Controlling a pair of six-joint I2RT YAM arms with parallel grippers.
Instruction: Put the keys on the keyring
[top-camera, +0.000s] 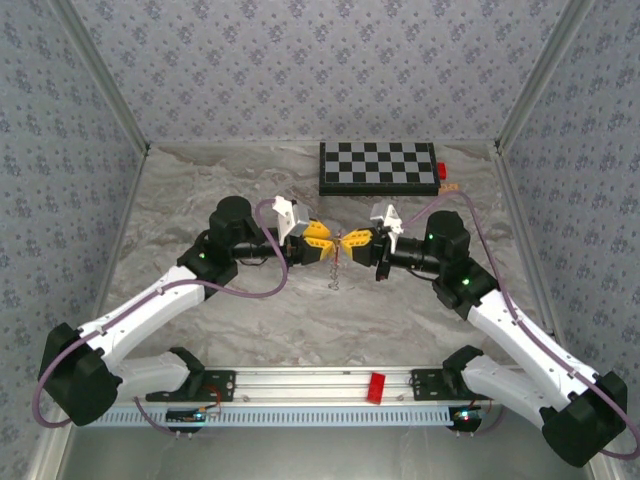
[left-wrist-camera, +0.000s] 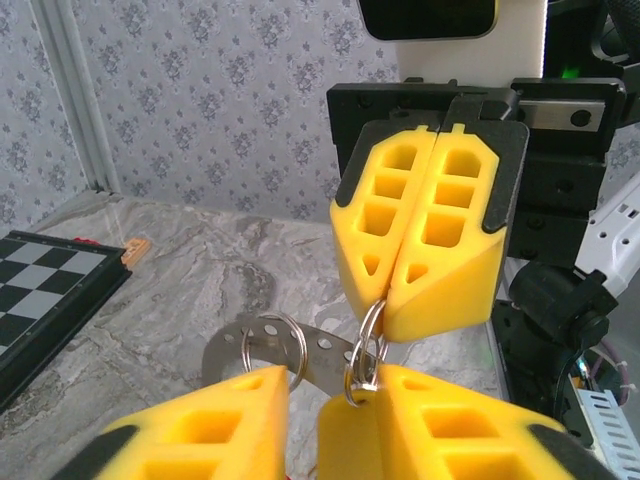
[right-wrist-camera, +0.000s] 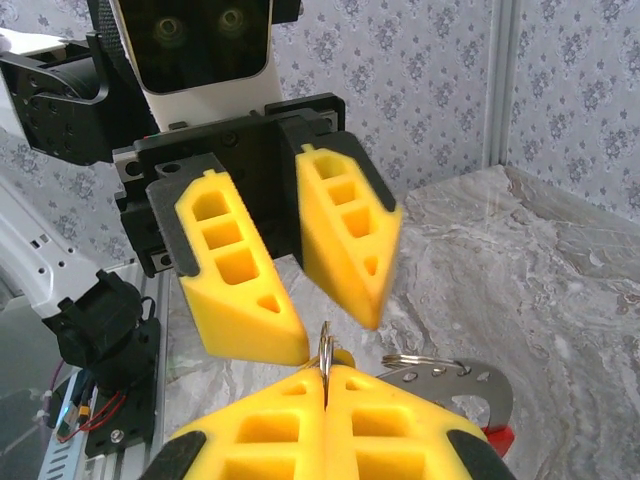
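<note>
1. Right gripper (left-wrist-camera: 396, 300): fingers pressed together on the thin grey keyring (left-wrist-camera: 368, 338), pinched at their tips.
2. Left gripper (right-wrist-camera: 333, 328): fingers apart, tip to tip with it.
3. Perforated metal tab (left-wrist-camera: 322, 352): I see it just behind the keyring, above the table (top-camera: 250, 330).

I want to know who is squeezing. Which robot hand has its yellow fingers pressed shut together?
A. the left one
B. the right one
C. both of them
B. In the left wrist view the right gripper has its yellow fingers closed flat against each other, with a small metal ring pinched at their tips. In the right wrist view the left gripper has its fingers standing apart.
</note>
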